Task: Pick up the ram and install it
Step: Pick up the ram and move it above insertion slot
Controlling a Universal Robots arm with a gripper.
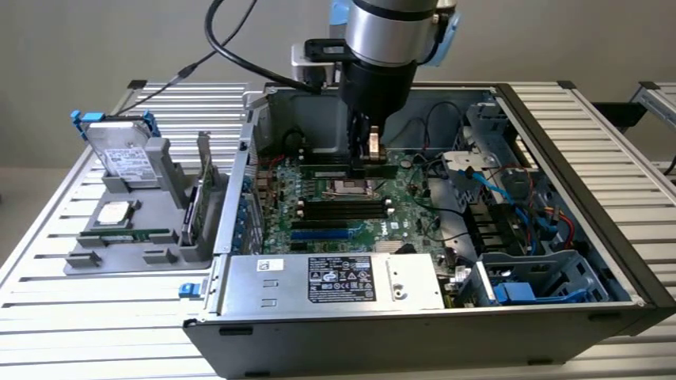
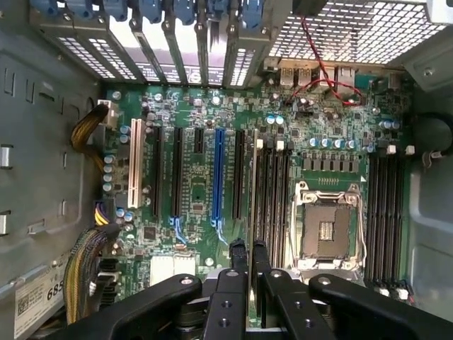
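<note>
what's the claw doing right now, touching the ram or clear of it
Touching. In the wrist view the claw is shut on the ram, whose thin edge sits pinched between the two fingers with no gap.

Pincer (image 2: 248,249) closed on the ram (image 2: 250,212), seen edge-on as a thin strip over the motherboard (image 2: 198,191), running parallel w/ the black mem slots (image 2: 272,198) next to the open CPU socket (image 2: 327,230). Can't tell if it's touching a slot. Blue slot (image 2: 218,173) and white slot (image 2: 134,173) sit twd the board edge by the yellow/blk cables (image 2: 86,131).
</note>
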